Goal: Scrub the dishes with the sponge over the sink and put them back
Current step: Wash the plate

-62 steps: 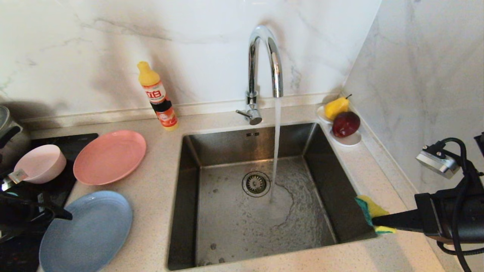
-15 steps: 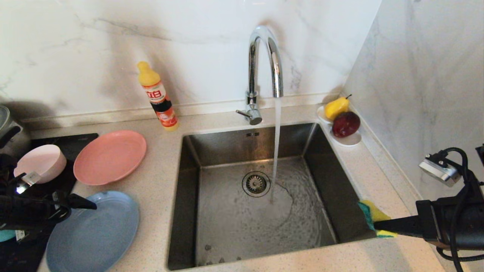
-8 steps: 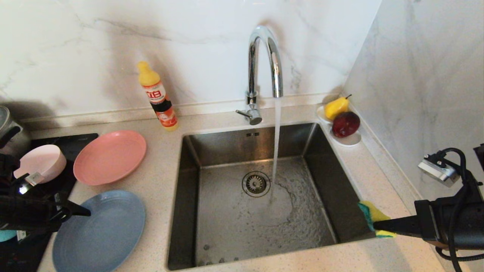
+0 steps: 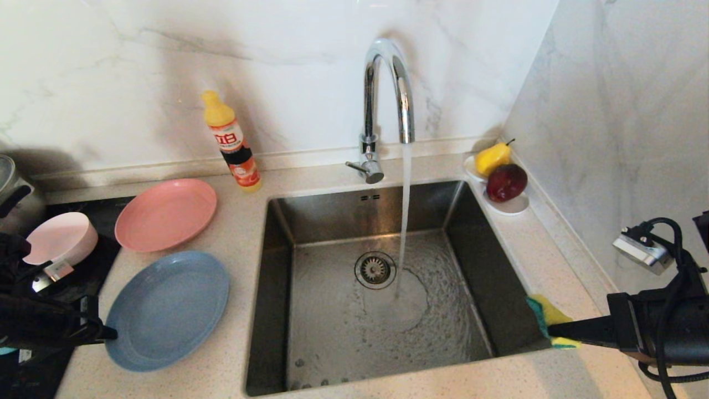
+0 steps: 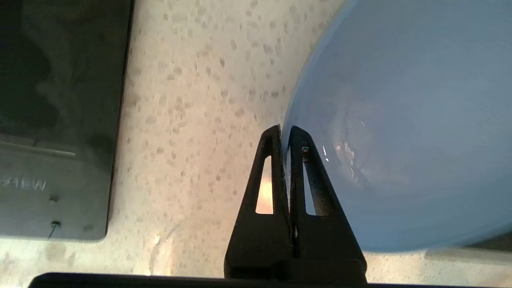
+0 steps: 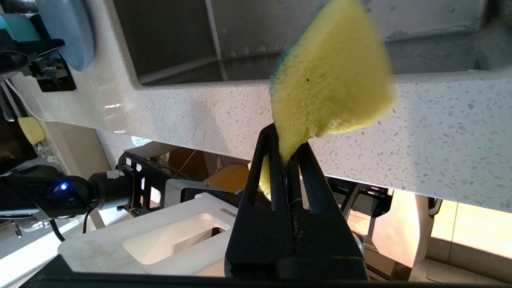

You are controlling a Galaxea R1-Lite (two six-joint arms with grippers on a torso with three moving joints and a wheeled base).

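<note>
The light blue plate point(image 4: 169, 307) point(image 5: 400, 120) lies on the counter left of the sink point(image 4: 498, 260), and my left gripper point(image 4: 111, 333) point(image 5: 285, 130) is shut on its near-left rim. Behind it lies the salmon-pink plate point(image 4: 166, 213), with the pale pink bowl point(image 4: 61, 237) to its left on the cooktop. A teal bowl point(image 6: 18, 26) shows partly behind my left arm. My right gripper point(image 4: 551, 331) point(image 6: 286, 140) hangs at the sink's front right corner, shut on the yellow and green sponge point(image 4: 545, 318) point(image 6: 332, 80). Water runs from the tap point(image 4: 388, 83) into the basin.
An orange detergent bottle point(image 4: 231, 141) stands at the back wall. A white saucer point(image 4: 512, 206) with a pear and a dark red fruit sits at the sink's back right corner. The black cooktop point(image 4: 83, 266) and a steel pot point(image 4: 11, 188) are at the far left. A marble wall closes the right side.
My left gripper has closed on the blue plate's rim. The blue plate has slid right and back towards the sink, and the pink plate has shifted back. The right arm has stayed put.
</note>
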